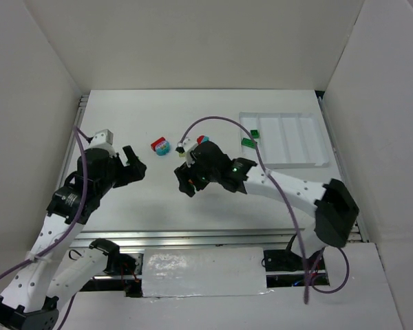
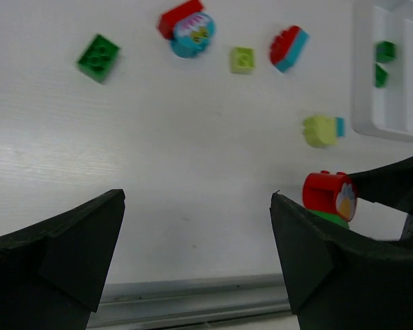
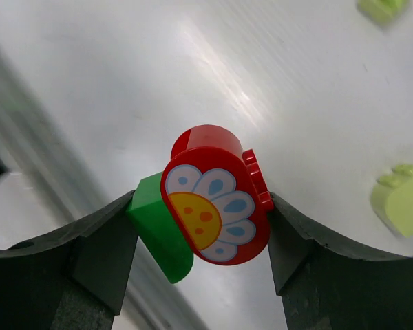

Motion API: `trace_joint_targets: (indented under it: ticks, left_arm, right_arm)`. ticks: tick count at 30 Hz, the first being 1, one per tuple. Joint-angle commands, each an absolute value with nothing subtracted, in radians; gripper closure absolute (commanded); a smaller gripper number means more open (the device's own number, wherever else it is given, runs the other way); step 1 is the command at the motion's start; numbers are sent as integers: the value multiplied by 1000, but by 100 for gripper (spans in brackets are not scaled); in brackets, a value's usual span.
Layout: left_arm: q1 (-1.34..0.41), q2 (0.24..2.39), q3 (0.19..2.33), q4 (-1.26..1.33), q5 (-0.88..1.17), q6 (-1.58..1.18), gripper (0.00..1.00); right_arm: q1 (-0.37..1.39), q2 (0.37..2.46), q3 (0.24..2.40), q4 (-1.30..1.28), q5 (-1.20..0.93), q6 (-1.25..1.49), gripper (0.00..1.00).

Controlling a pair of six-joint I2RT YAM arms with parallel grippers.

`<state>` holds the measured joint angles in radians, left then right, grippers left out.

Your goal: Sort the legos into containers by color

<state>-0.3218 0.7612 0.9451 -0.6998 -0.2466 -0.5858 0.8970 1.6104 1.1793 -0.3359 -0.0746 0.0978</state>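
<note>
Red and green plastic fills my right gripper (image 3: 199,206): a red round-topped plastic brick (image 3: 217,213) printed with a white-petalled flower, stuck to a dark green plastic brick (image 3: 158,234). My black fingers (image 3: 89,254) press on this two-colour pair from both sides, one on the green and one on the red, so I am grasping it. It sits tilted between them. It has left the white desk (image 1: 158,199).

The pair is near the middle of the desk, toward the near edge. My left gripper (image 2: 196,199) is just to its left, jaws spread wide and holding nothing.

Loose bricks lie further out, toward the far edge:
- a yellow-green brick with a teal end (image 2: 322,130)
- a red-and-teal pair (image 2: 288,48)
- a small yellow-green square brick (image 2: 242,59)
- a red brick joined to a round teal piece (image 2: 186,27)
- a lone dark green block (image 2: 98,57)

In the far right corner is the white plastic tray (image 1: 292,137) with four long compartments. Two small green bricks (image 2: 384,51) lie in the compartment nearest the desk's middle.

I judge that this pair should not go into the tray joined, because it holds two colours. To do this well, I would keep my squeeze firm, since the rounded red face could slip. I would then offer one half to my open left gripper so the two can be pulled apart.
</note>
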Motion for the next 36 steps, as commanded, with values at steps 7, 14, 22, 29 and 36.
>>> trace_joint_targets:
  ticks: [7,14,22,29,36]
  left_arm:
    - [-325,742,787,-195,441,-975,1]
    - [-380,772,709,-58,531,-1072,2]
    - [-436,776,615,29,537,-1100,24]
    - [-439,814,637,49,558,-1060,58]
    - [-439,833,655,31,554,-1014,100]
  right_arm:
    - [1094,1330,1066,-164,-2,195,100]
    - [1129,1270,1078,-170,83,202,100]
    - [1131,1285,1109,-167,153,204,100]
    - [1129,1298,1112,-161,63,184,98]
    - [1129,1264,1054,-132,-66,146,29]
